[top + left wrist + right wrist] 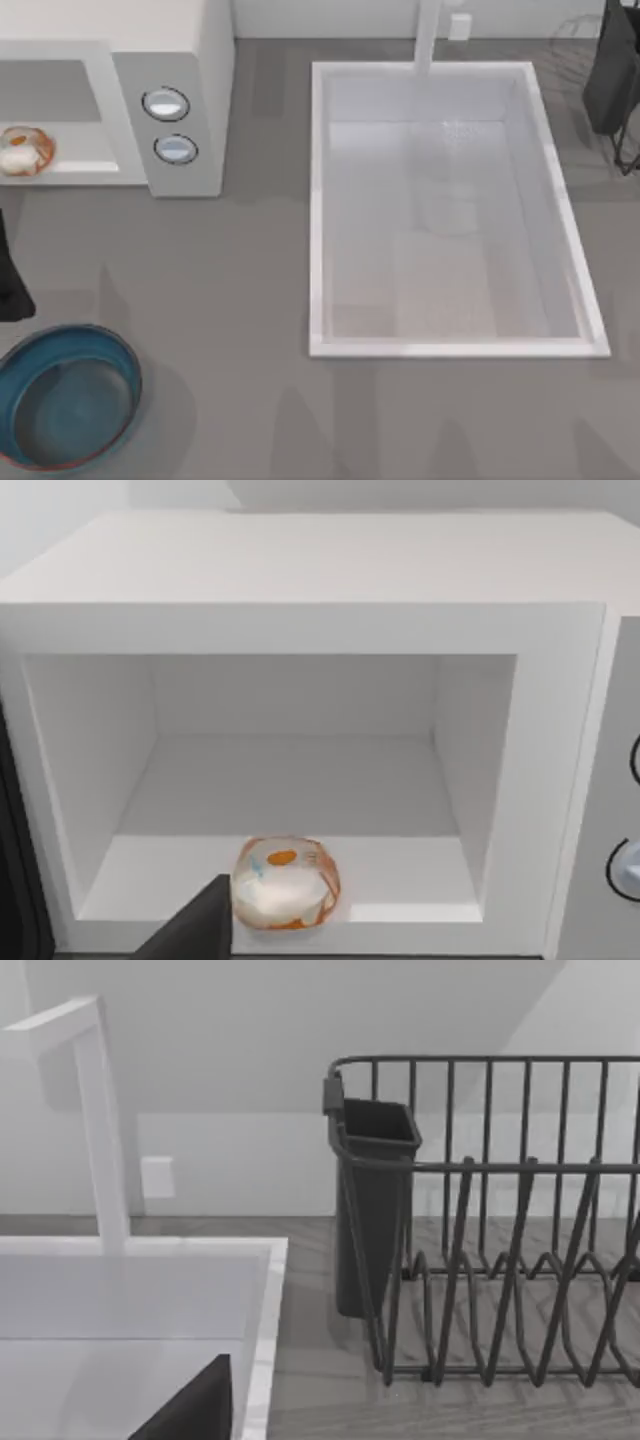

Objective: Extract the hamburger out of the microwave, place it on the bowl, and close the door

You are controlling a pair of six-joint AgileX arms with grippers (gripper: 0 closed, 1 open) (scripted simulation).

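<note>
The microwave (190, 70) stands at the table's back left with its cavity open. The hamburger (24, 150) (287, 882) lies at the front edge of the cavity floor. A dark strip (12, 880) runs along one side of the opening; I cannot tell whether it is the door. The teal bowl (125, 352) sits empty at the front left. My left arm (8, 285) hangs at the left edge between microwave and bowl. A part of my left gripper (195, 930) shows just in front of the hamburger, apart from it. My right arm (612, 70) is out of the top view.
A white sink (318, 200) with a faucet (428, 40) takes up the middle and right of the table. A dark dish rack (480, 1260) with a cutlery cup (370, 1210) stands at the back right, beyond my right gripper (195, 1410). Bare grey table (230, 300) lies between microwave, bowl and sink.
</note>
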